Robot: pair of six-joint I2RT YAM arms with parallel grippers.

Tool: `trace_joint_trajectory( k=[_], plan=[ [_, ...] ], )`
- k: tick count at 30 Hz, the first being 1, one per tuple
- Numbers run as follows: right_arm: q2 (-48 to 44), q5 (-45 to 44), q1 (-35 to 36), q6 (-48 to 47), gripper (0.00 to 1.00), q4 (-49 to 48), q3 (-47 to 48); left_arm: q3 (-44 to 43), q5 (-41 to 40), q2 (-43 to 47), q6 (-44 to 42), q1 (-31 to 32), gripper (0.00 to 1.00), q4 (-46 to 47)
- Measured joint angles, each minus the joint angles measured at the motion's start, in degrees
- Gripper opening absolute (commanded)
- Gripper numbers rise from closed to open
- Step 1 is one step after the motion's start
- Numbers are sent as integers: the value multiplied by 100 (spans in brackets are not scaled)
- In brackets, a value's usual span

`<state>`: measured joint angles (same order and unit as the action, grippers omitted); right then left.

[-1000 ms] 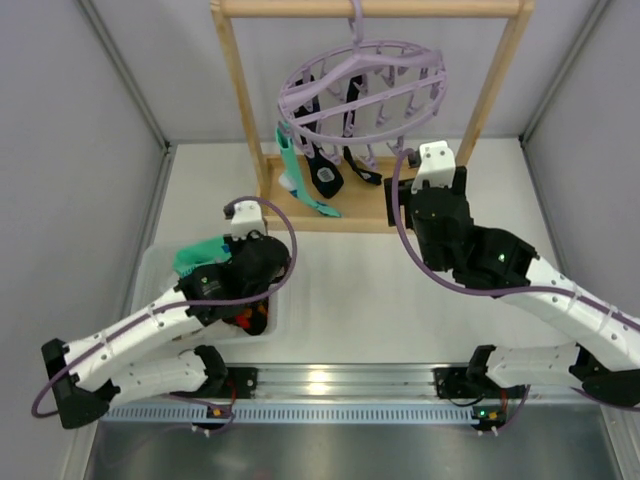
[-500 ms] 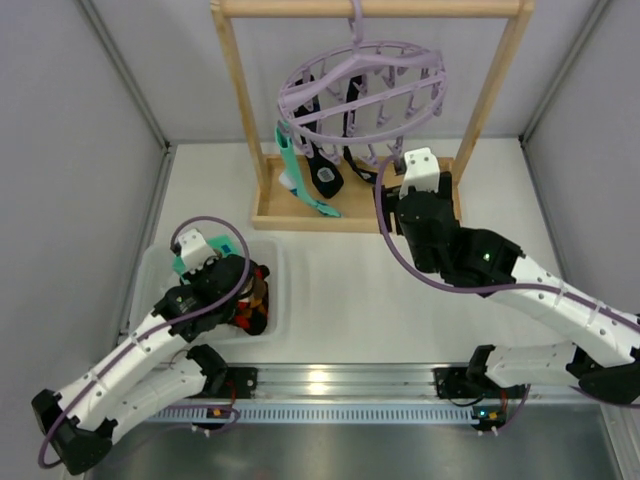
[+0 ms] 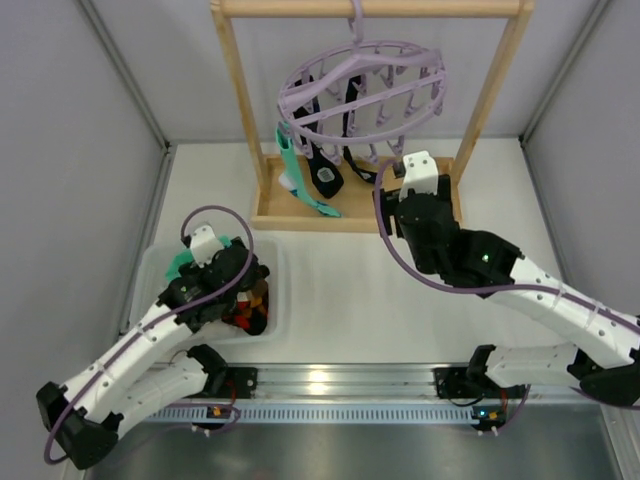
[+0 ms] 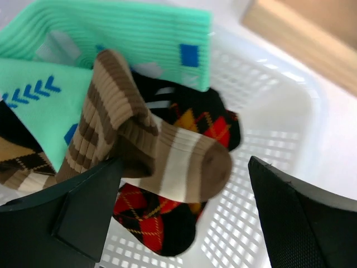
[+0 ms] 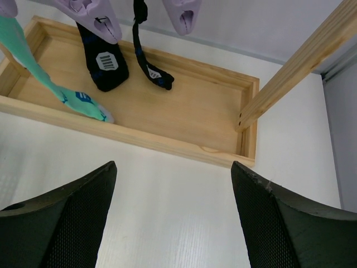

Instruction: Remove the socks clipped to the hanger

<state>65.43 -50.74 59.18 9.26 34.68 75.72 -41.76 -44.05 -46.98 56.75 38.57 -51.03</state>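
Observation:
The lilac hanger (image 3: 365, 90) hangs by its hook from the wooden rack. A mint-green sock (image 3: 292, 180) (image 5: 56, 92) and two black socks (image 3: 322, 172) (image 5: 103, 64), the second narrower (image 5: 148, 70), are clipped to it and dangle over the rack's base. My right gripper (image 3: 415, 175) (image 5: 173, 218) is open and empty, higher than that base and to the right of the socks. My left gripper (image 4: 184, 223) is open over the white basket (image 3: 275, 300), just above a brown striped sock (image 4: 167, 151) and mint-green socks (image 4: 111, 39) lying inside.
The light wooden rack frame (image 3: 240, 100) stands at the back on a shallow wooden tray base (image 5: 184, 111). Empty lilac clips (image 5: 184, 14) hang above it. A red-black diamond sock (image 4: 150, 218) lies in the basket bottom. Grey walls close both sides.
My left gripper carried a mint-green sock left over the basket, then opened and let it go. The right gripper moved slightly down and left.

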Motion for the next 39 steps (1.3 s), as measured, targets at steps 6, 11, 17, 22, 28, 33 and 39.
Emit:
trace_joint_trajectory(
  k=[6, 11, 17, 22, 28, 33, 39],
  plan=[
    [-175, 83, -190, 2, 80, -39, -157, -1038, 605, 560, -658, 0, 98, 37],
    [-297, 179, -330, 0, 82, -44, -188, -1530, 968, 846, -1045, 0, 98, 94],
    [-573, 470, -573, 31, 97, -144, -420, -1541, 2162, 35, -2159, -13, 98, 1421],
    [-1126, 896, -627, 35, 99, -345, -1008, -940, 3152, -885, -3171, -7, 98, 3388],
    [-1963, 1460, -638, 35, 99, -444, -1283, -763, 2966, -1860, -3871, -83, 98, 5134],
    [-2605, 1978, -645, 37, 99, -671, -1502, -916, 2310, -3077, -4138, -127, 98, 6352],
    [-2870, 2527, -645, 42, 99, -737, -1567, -1495, 1239, -4402, -4360, -179, 94, 6846]
  ],
)
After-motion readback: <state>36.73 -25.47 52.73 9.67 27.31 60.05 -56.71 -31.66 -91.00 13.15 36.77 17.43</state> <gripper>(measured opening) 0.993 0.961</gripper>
